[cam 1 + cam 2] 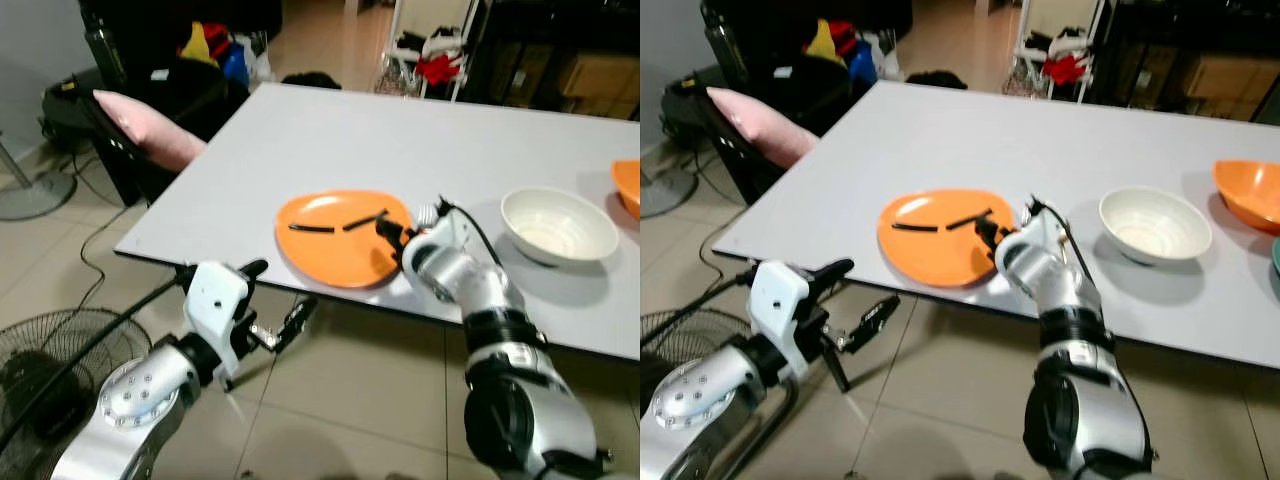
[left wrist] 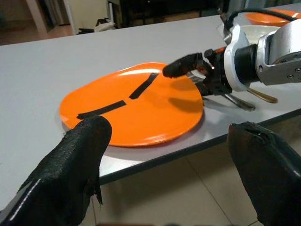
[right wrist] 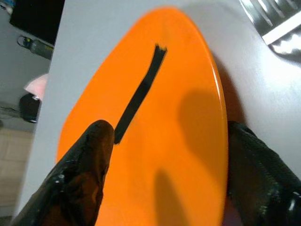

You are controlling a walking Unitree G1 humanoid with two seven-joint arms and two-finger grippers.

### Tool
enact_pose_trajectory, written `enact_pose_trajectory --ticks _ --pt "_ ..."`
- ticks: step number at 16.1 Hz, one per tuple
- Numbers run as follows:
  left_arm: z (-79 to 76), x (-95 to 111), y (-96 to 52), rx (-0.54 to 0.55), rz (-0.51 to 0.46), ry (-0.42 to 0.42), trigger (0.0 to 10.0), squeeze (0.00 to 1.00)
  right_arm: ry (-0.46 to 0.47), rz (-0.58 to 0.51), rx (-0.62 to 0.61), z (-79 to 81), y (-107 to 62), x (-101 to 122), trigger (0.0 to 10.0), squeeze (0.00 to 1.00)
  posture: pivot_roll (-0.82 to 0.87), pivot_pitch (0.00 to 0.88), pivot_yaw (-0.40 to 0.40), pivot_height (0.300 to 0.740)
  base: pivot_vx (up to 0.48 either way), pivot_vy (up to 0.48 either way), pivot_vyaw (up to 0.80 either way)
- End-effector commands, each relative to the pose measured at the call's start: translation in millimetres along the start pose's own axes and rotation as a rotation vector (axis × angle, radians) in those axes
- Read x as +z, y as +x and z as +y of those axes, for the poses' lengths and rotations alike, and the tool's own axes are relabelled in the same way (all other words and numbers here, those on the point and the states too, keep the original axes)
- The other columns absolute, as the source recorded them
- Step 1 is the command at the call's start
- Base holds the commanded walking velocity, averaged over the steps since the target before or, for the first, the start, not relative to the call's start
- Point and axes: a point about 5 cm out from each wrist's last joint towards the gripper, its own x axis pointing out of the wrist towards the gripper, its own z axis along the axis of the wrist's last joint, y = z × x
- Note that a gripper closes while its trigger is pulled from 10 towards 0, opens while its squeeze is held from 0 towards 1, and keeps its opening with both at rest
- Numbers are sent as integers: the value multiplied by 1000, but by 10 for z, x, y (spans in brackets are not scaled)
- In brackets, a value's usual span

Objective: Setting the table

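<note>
Left eye view: an orange plate (image 1: 342, 236) lies near the bench (image 1: 400, 150) front edge, a white bowl (image 1: 557, 226) to its right. Right gripper (image 1: 390, 236) straddles the plate's rim, jaws open. Left wrist view: left gripper (image 2: 176, 155) hovers just off the edge, jaws open.

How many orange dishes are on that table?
2: an orange plate near the table's front edge, between the right gripper's open jaws, and another orange dish at the far right, partly cut off.
</note>
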Motion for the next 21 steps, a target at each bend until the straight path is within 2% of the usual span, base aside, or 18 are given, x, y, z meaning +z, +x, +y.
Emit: enact_pose_trajectory --ticks 1,3,4,5,6,8,10,11,12,13,14,15,17,21 --pt "19 0 -1 11 6 12 10000 0 -74 -47 16 71 12 103 10000 1000 -19 0 40 740 0 0 0" --pt "23 1 10 16 3 12 10000 0 -208 -69 1 59 29 134 10000 1000 -22 0 42 740 0 0 0" --pt "25 2 12 17 2 11 10000 0 -231 -73 -2 55 32 140 10000 1000 -22 0 44 740 0 0 0" --pt "29 2 15 18 1 9 10000 0 -322 -100 -31 20 28 182 10000 1000 -24 0 45 740 0 0 0" --pt "30 3 16 18 0 8 10000 0 -352 -121 -36 18 25 215 10000 1000 -25 0 49 740 0 0 0" --pt "24 9 22 16 -3 8 10000 0 -454 -197 -36 68 -13 371 10000 1000 -23 0 45 740 0 0 0" --pt "31 15 25 32 -2 23 10000 0 -676 -285 -106 110 -147 567 10000 1000 -34 0 49 740 0 0 0" --pt "37 12 38 42 2 42 10000 0 -765 -283 -122 114 -198 563 10000 1000 -50 0 59 740 0 0 0" --pt "34 8 58 41 1 44 10000 0 -809 -240 -159 97 -217 537 10000 973 -55 0 65 740 0 0 0" --pt "30 3 74 35 5 51 10000 0 -837 -207 -170 86 -225 518 10000 180 -58 0 68 740 0 0 0" --pt "17 -1 97 19 11 75 10000 0 -844 -169 -204 37 -236 515 10000 0 -60 0 68 740 0 0 0" --pt "8 7 118 14 9 81 10000 0 -850 -111 -257 -38 -242 504 10000 0 -62 0 67 740 0 0 0" --pt "-18 24 133 5 3 78 10000 0 -831 -41 -265 -138 -261 451 10000 0 -63 0 66 740 0 0 0" --pt "-96 44 135 -48 -7 74 10000 0 -819 -19 -334 -303 -364 455 10000 0 -61 0 64 740 0 0 0"
